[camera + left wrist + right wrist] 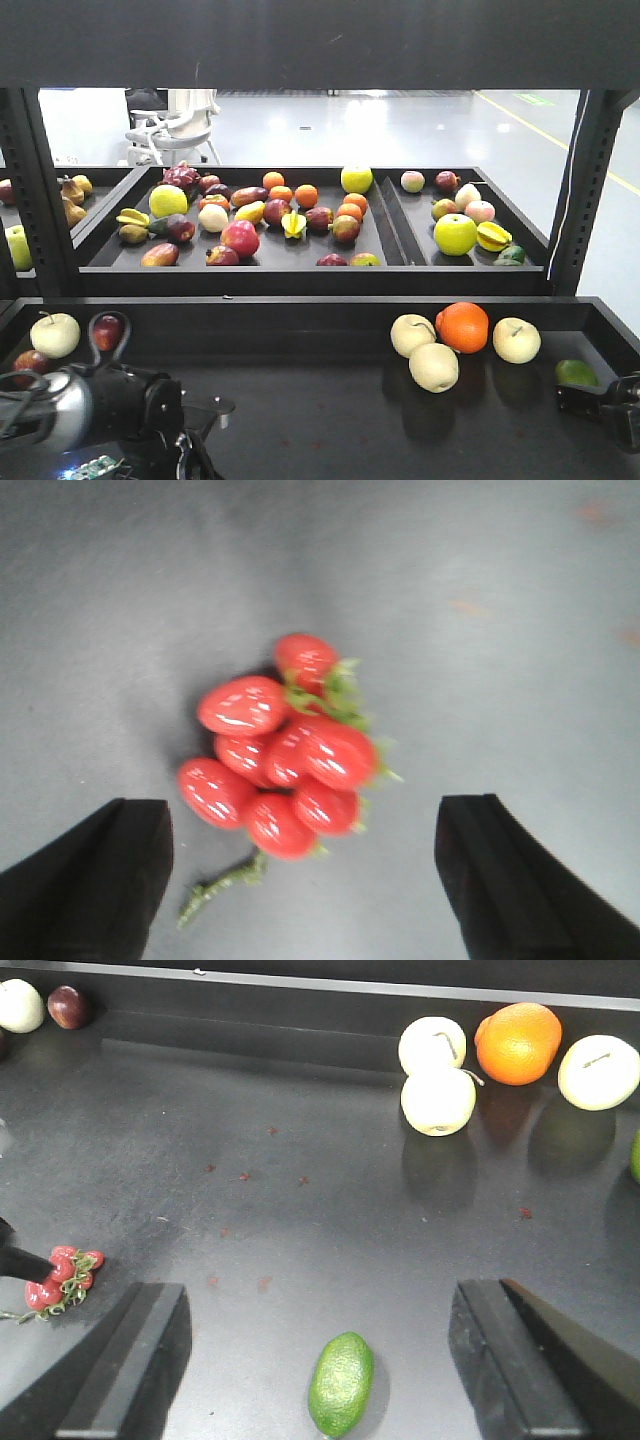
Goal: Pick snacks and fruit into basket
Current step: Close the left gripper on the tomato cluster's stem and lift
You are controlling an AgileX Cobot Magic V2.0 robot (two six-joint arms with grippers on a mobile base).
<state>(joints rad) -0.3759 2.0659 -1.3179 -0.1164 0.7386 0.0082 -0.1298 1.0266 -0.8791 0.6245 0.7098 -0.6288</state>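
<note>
Left gripper (302,805), jaws spread, hangs over a blurred red cluster (285,745), perhaps small tomatoes, on the tray (520,630); right gripper (320,1290) likewise released, a lime (341,1383) lying loose between its fingers (130,1360); pale apples (438,1100) and an orange (518,1042) sit at the tray's back.

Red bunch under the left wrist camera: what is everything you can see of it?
The red bunch is a cluster of about seven glossy, oval, tomato-like fruits with green leafy caps and a thin green stem trailing out. It looks plastic. It lies flat on the dark grey surface, between the left gripper's open fingers, which do not touch it.
</note>
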